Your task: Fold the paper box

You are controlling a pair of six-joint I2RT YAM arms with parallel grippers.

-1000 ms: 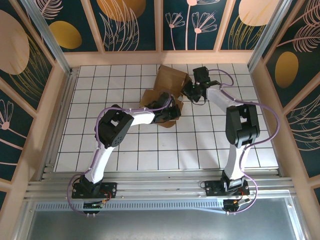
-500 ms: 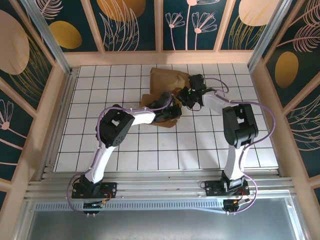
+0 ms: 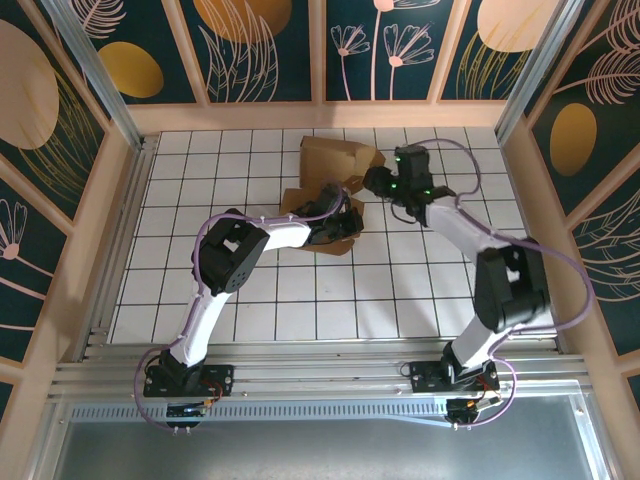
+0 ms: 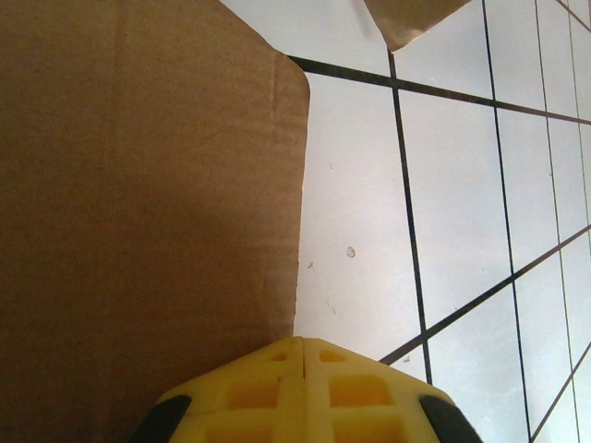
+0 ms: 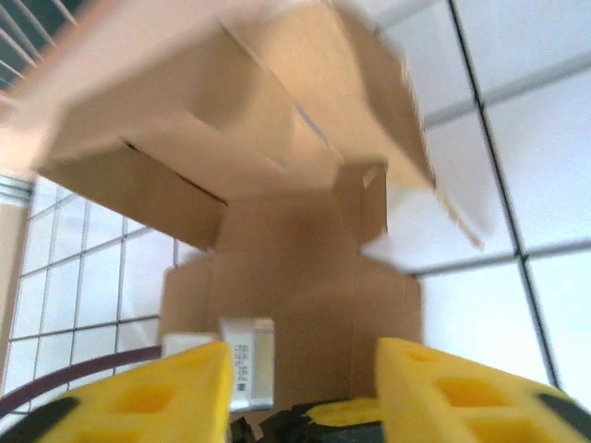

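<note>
The paper box (image 3: 332, 160) is brown cardboard, partly folded. One panel stands raised at the back, and flat flaps lie on the white tiles in front of it. My left gripper (image 3: 347, 217) is shut and rests on the flat part. In the left wrist view its yellow fingertips (image 4: 304, 347) meet at the edge of the cardboard (image 4: 138, 203). My right gripper (image 3: 373, 182) is just right of the raised panel. It (image 5: 303, 358) is open with nothing between its fingers, and it faces the box's (image 5: 305, 258) folded walls.
The tiled table (image 3: 250, 290) has wooden walls (image 3: 330, 115) at the back and on both sides. An aluminium rail (image 3: 320, 350) runs along the near edge. The box sits near the back wall, and open tiles lie to its left, right and front.
My right gripper pushed in toward the box, then drew back a little and opened. Its arm swung out to the right. The raised panel shifted slightly. The left arm stayed put.
</note>
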